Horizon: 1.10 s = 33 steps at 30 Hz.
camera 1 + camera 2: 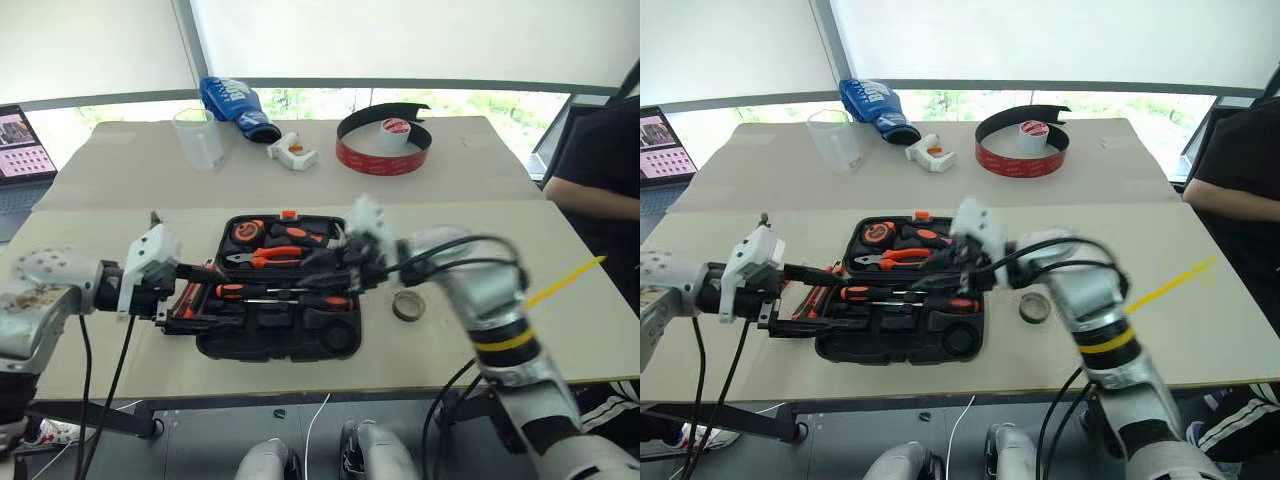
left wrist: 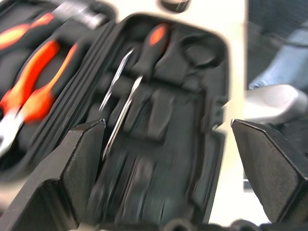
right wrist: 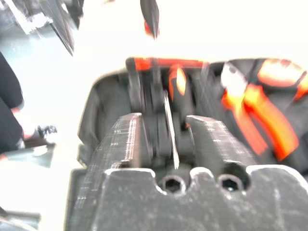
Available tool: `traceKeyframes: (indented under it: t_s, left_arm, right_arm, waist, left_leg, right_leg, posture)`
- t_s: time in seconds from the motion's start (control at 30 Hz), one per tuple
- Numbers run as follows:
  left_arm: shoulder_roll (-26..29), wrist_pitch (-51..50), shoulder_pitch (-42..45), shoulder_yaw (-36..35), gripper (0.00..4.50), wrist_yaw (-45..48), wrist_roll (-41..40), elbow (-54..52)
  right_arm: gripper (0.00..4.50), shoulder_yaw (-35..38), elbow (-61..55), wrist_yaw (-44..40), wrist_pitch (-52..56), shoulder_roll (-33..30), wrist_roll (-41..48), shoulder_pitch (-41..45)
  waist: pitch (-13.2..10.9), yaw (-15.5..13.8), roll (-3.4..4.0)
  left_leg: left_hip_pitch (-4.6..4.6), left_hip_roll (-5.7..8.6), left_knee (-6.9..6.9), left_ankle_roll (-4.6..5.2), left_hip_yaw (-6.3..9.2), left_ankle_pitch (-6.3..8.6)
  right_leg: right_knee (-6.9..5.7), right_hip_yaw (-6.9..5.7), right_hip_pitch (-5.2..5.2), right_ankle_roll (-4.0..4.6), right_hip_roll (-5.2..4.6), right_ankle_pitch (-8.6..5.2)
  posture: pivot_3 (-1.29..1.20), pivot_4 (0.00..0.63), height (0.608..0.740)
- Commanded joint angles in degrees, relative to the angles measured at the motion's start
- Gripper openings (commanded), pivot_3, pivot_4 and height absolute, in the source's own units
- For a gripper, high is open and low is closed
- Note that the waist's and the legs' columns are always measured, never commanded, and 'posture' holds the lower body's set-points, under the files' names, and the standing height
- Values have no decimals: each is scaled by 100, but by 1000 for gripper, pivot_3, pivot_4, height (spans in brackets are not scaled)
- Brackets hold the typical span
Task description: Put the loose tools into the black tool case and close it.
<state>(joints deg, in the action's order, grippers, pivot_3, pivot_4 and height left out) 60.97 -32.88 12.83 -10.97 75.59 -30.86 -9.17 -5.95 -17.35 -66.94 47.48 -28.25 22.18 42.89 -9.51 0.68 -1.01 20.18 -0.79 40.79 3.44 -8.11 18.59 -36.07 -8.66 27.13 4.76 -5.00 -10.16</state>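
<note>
The black tool case (image 1: 278, 300) lies open on the near table, both halves flat, right in front of the robot. In the far half sit orange-handled pliers (image 1: 272, 258) and a round orange-and-black tape measure (image 1: 246, 231); in the near half two black-and-orange screwdrivers (image 1: 262, 291) lie side by side in the moulded slots, handles toward the robot's left in one case and toward its right in the other. The left gripper (image 1: 805, 296) hangs at the case's left edge, its two black fingers spread wide, one above the rim and one below, with nothing between them; the left wrist view looks straight down between those fingers (image 2: 82, 163) onto the near half and one screwdriver's shaft. The right gripper (image 1: 335, 272) is over the middle of the case, pointing toward the robot's left; in the right wrist view its fingers (image 3: 126, 139) stand apart with a gap between them and a thin metal shaft showing in the gap, but nothing looks clamped, so it reads as open and empty. Just to the right of the case, apart from it, the small dark tape roll (image 1: 408, 305) lies flat on the table. On the far table stand a clear plastic cup (image 1: 200, 137), a blue boxing glove, a white-and-orange gun-shaped tool (image 1: 292, 151) and a big red-and-black tape coil (image 1: 385, 140). A laptop (image 1: 22, 150) sits at the far left, and a person in black (image 1: 600, 180) at the right edge.
</note>
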Motion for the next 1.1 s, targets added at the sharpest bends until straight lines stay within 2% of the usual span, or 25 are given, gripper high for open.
traceKeyframes:
  t_s: [0.03, 0.1, 0.27, 0.37, 0.5, 0.67, 0.87, 0.9, 1.1]
  left_arm:
    - [158, -79, -587, -850, 4500, -255, 12, -180]
    - [144, -122, -1102, -1321, 4500, -375, 80, -249]
    - [11, -157, -2546, -2828, 4500, -577, 499, -108]
    - [70, 148, -3067, -3165, 4500, -484, 789, 258]
    - [313, 562, -2659, -2650, 4500, -486, 991, 917]
    - [507, 718, -1010, -1258, 4500, -590, 1320, 1859]
    - [237, 573, 1244, 479, 4500, -764, 2203, 3481]
    - [177, 602, 1502, 677, 4500, -764, 2333, 3713]
    - [-89, 588, 2390, 1432, 4500, -667, 2835, 4679]
  right_arm:
    - [3296, 421, -686, -103, 150, -455, 572, -347]
    - [3301, 544, -852, -149, 19, -741, 687, -606]
    - [3301, 671, -1112, -248, -389, -1360, 736, -1107]
    - [3301, 643, -1116, -286, -648, -1573, 724, -1271]
    - [3301, 586, -1218, -323, -775, -1676, 838, -1333]
    - [3301, 520, -1416, -190, -886, -1705, 904, -1452]
    - [3301, 582, -1643, 139, -844, -1684, 1058, -1507]
    - [3301, 600, -1678, 191, -818, -1682, 1090, -1511]
    - [3301, 764, -1920, 516, -693, -1797, 1349, -1621]
  waist:
    - [0, -5, 0]
    - [-1, -4, -1]
    - [-4, 7, -2]
    - [-5, -22, -1]
    - [-6, -156, -1]
    - [-5, -303, -5]
    - [-5, -266, -15]
    - [-5, -244, -18]
    - [-14, -84, -38]
  left_leg:
    - [0, 0, -2, 2, 1, 2]
    - [1, 1, -5, 3, 0, 3]
    - [0, -1, -7, -11, -2, 11]
    - [-3, -4, -9, -46, -1, 30]
    - [-3, -4, -9, -58, 1, 32]
    - [9, -3, -8, -49, 9, 36]
    - [15, 6, -4, -14, -16, 32]
    - [16, 7, -4, 13, -20, 17]
    - [13, 3, -6, 17, -29, 18]
  right_leg:
    - [2, 0, 0, -1, 0, -1]
    - [5, 0, 0, -37, -1, -21]
    - [3, 2, 6, -43, -2, -25]
    - [-2, -1, 8, -45, -4, -26]
    - [-4, -10, 10, -49, -14, -23]
    - [0, -17, 9, -51, -17, -22]
    - [4, -15, 3, -16, -17, 1]
    - [4, -14, 3, -14, -15, 2]
    - [7, -13, 3, -47, -3, -18]
  posture:
    - [0, 150, 727]
    - [0, 150, 727]
    - [0, 150, 727]
    - [0, 150, 727]
    - [0, 150, 727]
    - [0, 150, 727]
    - [0, 150, 727]
    - [0, 150, 727]
    - [0, 150, 727]
